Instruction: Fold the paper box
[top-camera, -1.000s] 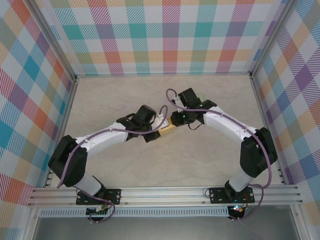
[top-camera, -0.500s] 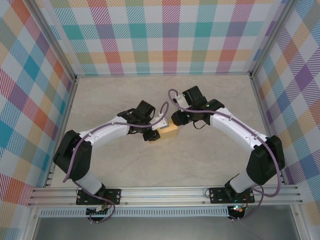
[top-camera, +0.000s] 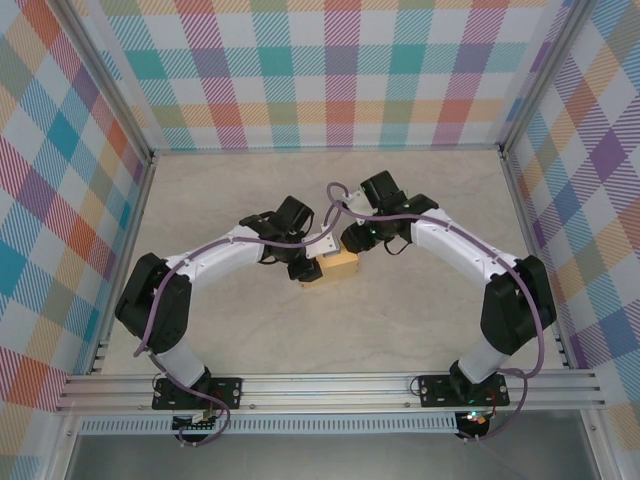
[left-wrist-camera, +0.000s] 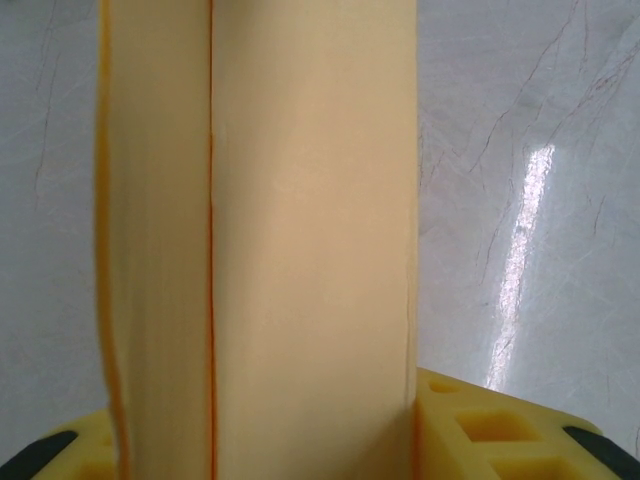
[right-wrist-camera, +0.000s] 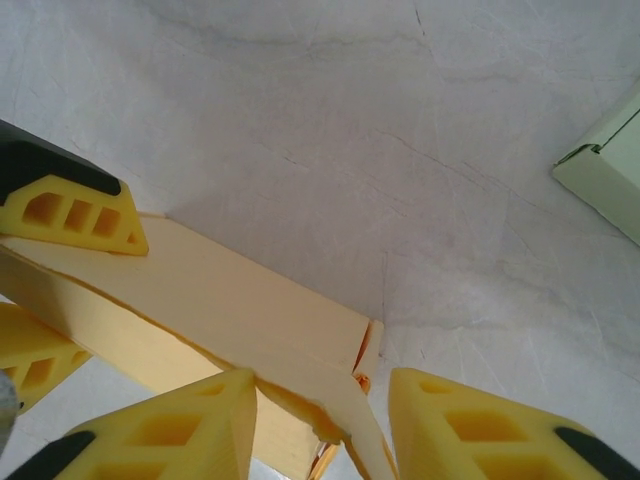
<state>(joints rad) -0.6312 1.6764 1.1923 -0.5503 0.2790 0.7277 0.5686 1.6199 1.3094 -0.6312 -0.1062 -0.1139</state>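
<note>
pale yellow paper box (top-camera: 338, 266), partly folded into a long block, is held up in the left gripper.

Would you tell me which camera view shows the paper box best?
The right wrist view: the paper box shows its long faces, edges and end flap there. In the top external view it is small and far off. The left wrist view is very close: flat panels and one seam.

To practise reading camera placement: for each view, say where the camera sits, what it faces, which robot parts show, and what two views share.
Top external: above and behind, facing down on the table; left arm, right arm.
Left wrist: on that wrist, facing the paper box; left gripper at bottom.
Right wrist: on that wrist, facing the box's end; right gripper at bottom.
Shared: both wrist views show the box.
</note>
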